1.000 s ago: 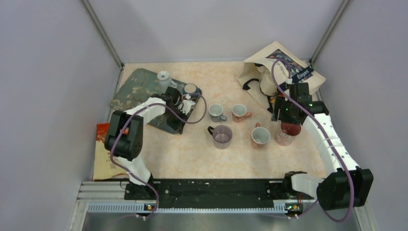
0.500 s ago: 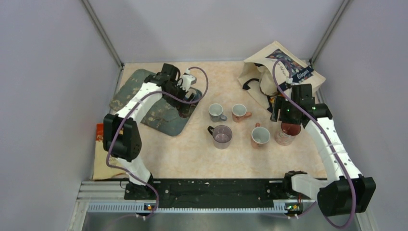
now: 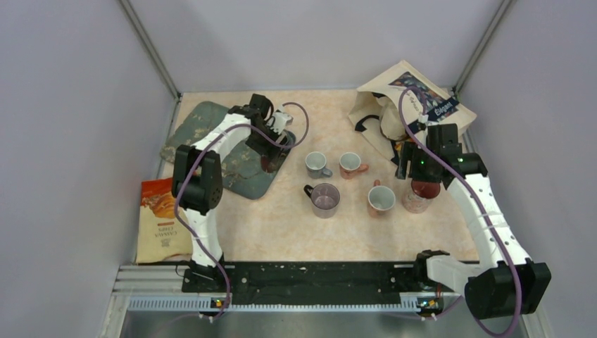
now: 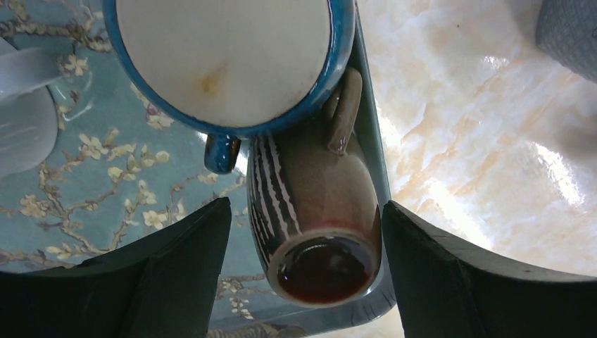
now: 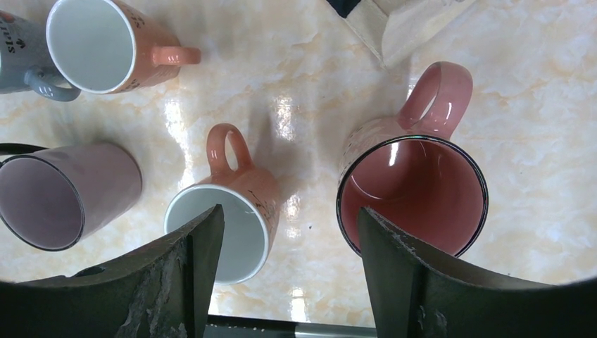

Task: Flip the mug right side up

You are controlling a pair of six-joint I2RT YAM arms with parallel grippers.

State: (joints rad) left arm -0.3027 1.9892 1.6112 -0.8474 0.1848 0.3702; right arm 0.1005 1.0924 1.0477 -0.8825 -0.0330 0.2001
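Observation:
A brown striped mug lies on its side on a blue floral tray, its dark base toward the camera and its handle up. My left gripper is open, one finger on each side of the mug without touching it. In the top view the left gripper hangs over the tray's right end, with the mug just in front of it. A blue-rimmed mug with a pale inside stands right behind the brown one. My right gripper is open and empty above the table.
Several upright mugs stand mid-table: grey, salmon, purple, salmon and dark pink under my right gripper. A tote bag lies back right, a chips bag at the left edge.
My left arm swung from the tray's front to its back and the gripper now straddles the lying brown mug. The chips bag has come further into view. The right arm barely moved.

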